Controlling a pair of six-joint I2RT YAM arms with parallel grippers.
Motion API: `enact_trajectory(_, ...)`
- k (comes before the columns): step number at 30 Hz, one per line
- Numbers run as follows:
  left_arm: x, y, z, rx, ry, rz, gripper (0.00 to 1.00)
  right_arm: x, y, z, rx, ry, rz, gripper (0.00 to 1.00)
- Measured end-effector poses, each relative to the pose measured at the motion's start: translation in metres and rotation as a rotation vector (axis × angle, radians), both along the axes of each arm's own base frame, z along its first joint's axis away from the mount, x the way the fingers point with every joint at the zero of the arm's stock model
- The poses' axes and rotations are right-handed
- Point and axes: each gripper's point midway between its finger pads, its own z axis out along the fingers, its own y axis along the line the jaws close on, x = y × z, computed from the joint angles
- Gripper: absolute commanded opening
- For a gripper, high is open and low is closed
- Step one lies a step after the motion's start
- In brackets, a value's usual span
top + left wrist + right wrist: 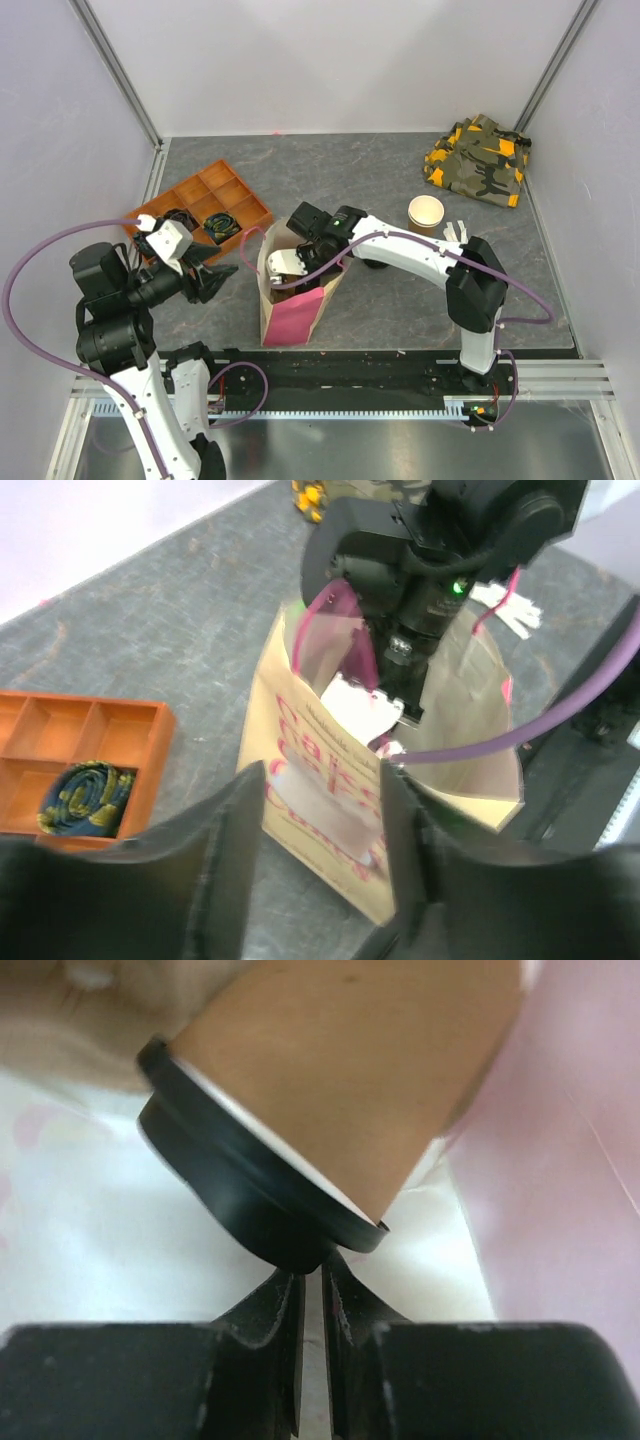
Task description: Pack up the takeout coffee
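Observation:
The takeout coffee point(350, 1070), a tan cup with a black lid point(240, 1200), lies tilted inside the paper bag point(295, 300), lid end low toward the camera. My right gripper point(322, 1265) reaches down into the bag; its jaws are together with only a thin slit, and its tips touch the lid's edge. Nothing shows between them. In the top view the cup is partly hidden in the bag. My left gripper point(320, 810) hovers open just left of the bag point(450, 780), holding nothing, with the bag's printed corner seen between its fingers point(225, 860).
A lidless tan cup point(426, 213) stands right of the bag by white packets point(455, 232). An orange divided tray point(215, 168) with coiled cables sits at the left. A camouflage cloth point(478, 160) lies at the back right. Walls close in the table.

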Motion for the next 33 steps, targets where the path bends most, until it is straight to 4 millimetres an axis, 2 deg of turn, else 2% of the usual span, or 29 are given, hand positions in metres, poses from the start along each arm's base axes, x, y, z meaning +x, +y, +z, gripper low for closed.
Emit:
enact_trajectory(1, -0.001, -0.001, -0.002, 0.002, 0.006, -0.004, 0.77, -0.001, -0.003, 0.000, -0.012, -0.001, 0.021, 0.17)
enact_trajectory(5, -0.001, 0.003, -0.011, 0.016, 0.036, 0.022, 0.78, -0.002, -0.007, 0.013, -0.040, -0.007, 0.089, 0.17)
enact_trajectory(8, 0.008, 0.012, -0.016, 0.011, 0.091, 0.076, 0.78, 0.003, 0.001, 0.031, -0.024, -0.041, 0.143, 0.17)
enact_trajectory(11, 0.024, 0.019, -0.018, -0.031, 0.174, 0.093, 0.77, 0.002, 0.002, 0.040, -0.040, -0.061, 0.217, 0.16)
enact_trajectory(15, 0.035, 0.024, -0.024, -0.062, 0.231, 0.102, 0.77, -0.001, -0.008, 0.040, -0.099, -0.070, 0.322, 0.16)
enact_trajectory(19, 0.031, 0.021, -0.025, -0.085, 0.223, 0.117, 0.74, -0.002, -0.020, 0.036, -0.152, -0.071, 0.424, 0.13)
enact_trajectory(23, 0.030, 0.019, -0.018, -0.098, 0.202, 0.124, 0.73, 0.001, -0.019, 0.042, -0.134, -0.063, 0.426, 0.13)
enact_trajectory(29, 0.033, 0.018, -0.015, -0.115, 0.194, 0.099, 0.70, 0.013, 0.007, 0.075, 0.012, -0.090, 0.321, 0.14)
enact_trajectory(33, 0.034, 0.016, -0.014, -0.122, 0.184, 0.079, 0.70, 0.012, 0.013, 0.079, 0.053, -0.074, 0.253, 0.13)
